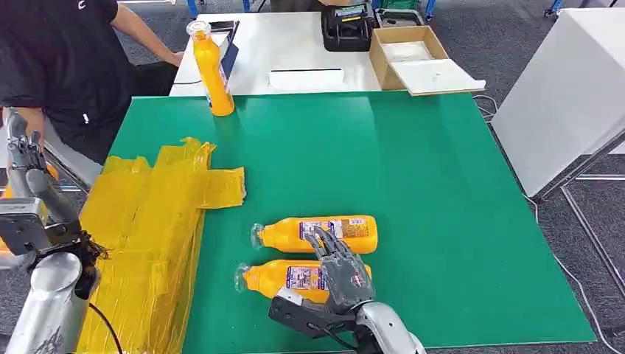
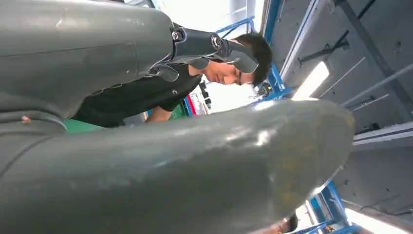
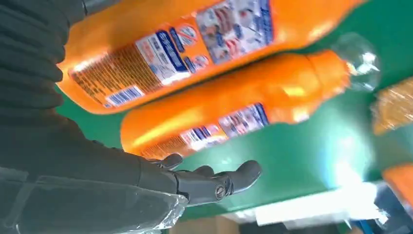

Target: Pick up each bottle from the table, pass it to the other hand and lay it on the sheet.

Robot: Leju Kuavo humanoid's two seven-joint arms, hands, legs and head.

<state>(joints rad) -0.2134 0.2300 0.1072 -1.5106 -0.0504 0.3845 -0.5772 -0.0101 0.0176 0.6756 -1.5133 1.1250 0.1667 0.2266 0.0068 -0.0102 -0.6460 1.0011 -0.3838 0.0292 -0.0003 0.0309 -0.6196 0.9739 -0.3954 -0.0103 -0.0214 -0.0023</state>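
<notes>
I judge the task unfinished: yellow sheet (image 1: 147, 243) at lower left bare, my spread, unladen right hand (image 1: 340, 269) over two lying bottles (image 1: 317, 234), left hand's (image 1: 26, 158) grip unreadable

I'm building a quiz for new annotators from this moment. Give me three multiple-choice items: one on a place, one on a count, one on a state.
1. Where does the upright bottle stand?
A. at the far left edge of the green table
B. on the yellow sheet
C. in the cardboard box

2. How many orange bottles are on the green table?
A. one
B. three
C. five

3. How is the right hand?
A. lifting a bottle clear of the table
B. gripping the sheet
C. fingers spread over the lying bottles, nothing lifted

Key: 1 A, it stands by the far left edge. 2 B, one upright, two lying: far lying bottle, near lying bottle. 3 C, both bottles lie on the table.
</notes>
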